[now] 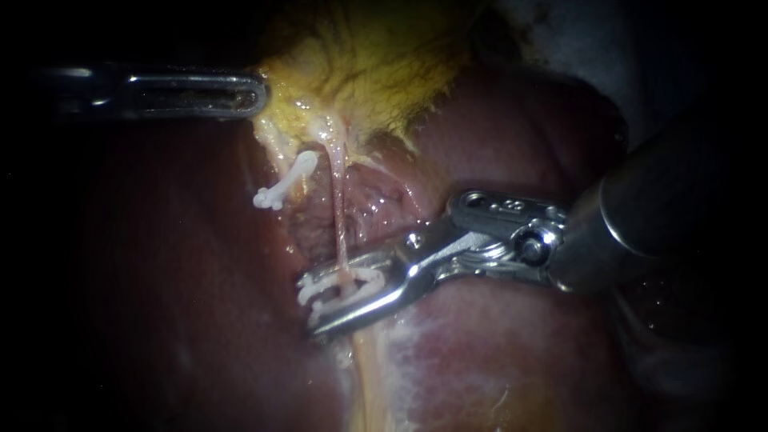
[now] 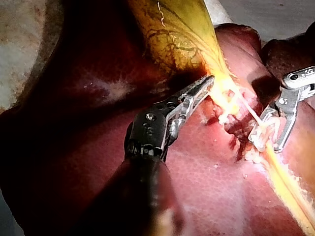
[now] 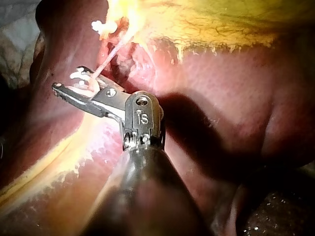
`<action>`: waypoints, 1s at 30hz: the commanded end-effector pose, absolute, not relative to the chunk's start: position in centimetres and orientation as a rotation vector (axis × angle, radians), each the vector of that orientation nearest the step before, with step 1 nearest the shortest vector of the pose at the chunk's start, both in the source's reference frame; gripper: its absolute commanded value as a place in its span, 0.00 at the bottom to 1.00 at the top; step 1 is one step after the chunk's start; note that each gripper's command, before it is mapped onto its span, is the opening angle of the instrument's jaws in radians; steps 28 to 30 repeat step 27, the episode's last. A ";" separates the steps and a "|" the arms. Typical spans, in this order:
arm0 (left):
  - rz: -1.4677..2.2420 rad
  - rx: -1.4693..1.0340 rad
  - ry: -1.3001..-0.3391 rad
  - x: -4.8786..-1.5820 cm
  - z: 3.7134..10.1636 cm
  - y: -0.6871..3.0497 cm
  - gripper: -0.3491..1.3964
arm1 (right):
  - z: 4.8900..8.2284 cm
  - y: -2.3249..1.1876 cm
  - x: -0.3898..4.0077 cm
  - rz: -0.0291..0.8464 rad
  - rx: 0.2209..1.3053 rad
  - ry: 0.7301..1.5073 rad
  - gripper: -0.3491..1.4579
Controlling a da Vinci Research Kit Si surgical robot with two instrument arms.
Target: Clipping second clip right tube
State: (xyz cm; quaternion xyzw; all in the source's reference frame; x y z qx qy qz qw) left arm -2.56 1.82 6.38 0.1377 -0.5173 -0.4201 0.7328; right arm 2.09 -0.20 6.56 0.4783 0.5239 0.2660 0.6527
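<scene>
- I counted two instruments, one taut pink tube (image 1: 339, 216) and two white clips that I could be sure of. The white bits by the right jaws' tips were too tangled to count further.
- My right instrument (image 1: 310, 304) had its jaws open around a white clip (image 1: 356, 282). The tube ran straight across between them, inside that clip, over the liver (image 1: 496, 144).
- My left instrument (image 1: 258, 94) had its jaws closed together on the yellow edge of the gallbladder (image 1: 360, 72), well beyond the right jaws' tips.
- The other clip (image 1: 284, 186) lay closed between the two instruments, just beside the tube and apart from both sets of jaws.
- The left wrist view showed the gallbladder's veined wall (image 2: 177, 34) rising ahead of the left jaws.
- The right wrist view showed a stamped mark on the right instrument's joint, and the second clip ahead of its jaws.
</scene>
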 end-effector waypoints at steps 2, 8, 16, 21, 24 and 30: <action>-0.924 0.303 -1.137 -2.56 6.39 1.82 0.00 | 6.56 -0.21 2.10 0.612 1.093 1.183 0.22; -0.925 0.303 -1.137 -2.57 6.39 1.82 0.00 | 6.55 -0.20 2.10 0.662 1.135 1.151 0.00; -0.925 0.302 -1.137 -2.58 6.39 1.81 0.00 | 6.57 -0.21 2.07 0.683 1.151 1.130 0.00; -0.925 0.301 -1.137 -2.58 6.40 1.81 0.00 | 6.58 -0.22 2.07 0.682 1.151 1.130 0.00; -0.925 0.301 -1.137 -2.59 6.40 1.81 0.00 | 6.58 -0.22 2.06 0.682 1.151 1.130 0.00; -0.925 0.301 -1.137 -2.59 6.40 1.81 0.00 | 6.59 -0.21 2.06 0.682 1.151 1.130 0.00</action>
